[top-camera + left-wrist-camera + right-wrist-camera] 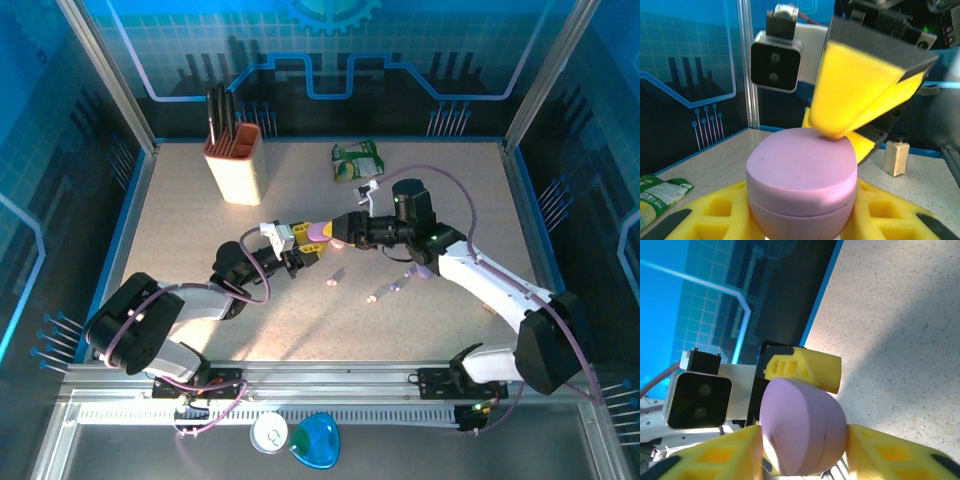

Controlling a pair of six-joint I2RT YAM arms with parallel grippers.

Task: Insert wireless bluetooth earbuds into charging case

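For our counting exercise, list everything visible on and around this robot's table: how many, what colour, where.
charging case: one, lilac, lid closed, held above the table between both grippers
earbuds: at least three, pale pink and lilac, loose on the table nearer than the grippers
utensil holder: one, beige, black handles inside, far left of table
packet: one, green and white, far middle of table
round item: one, white, near ledge below the table
pebble-shaped item: one, blue, right beside the white one
table: one, speckled beige
left gripper: one, yellow pads, shut on the charging case
right gripper: one, yellow pads, fingers either side of the case
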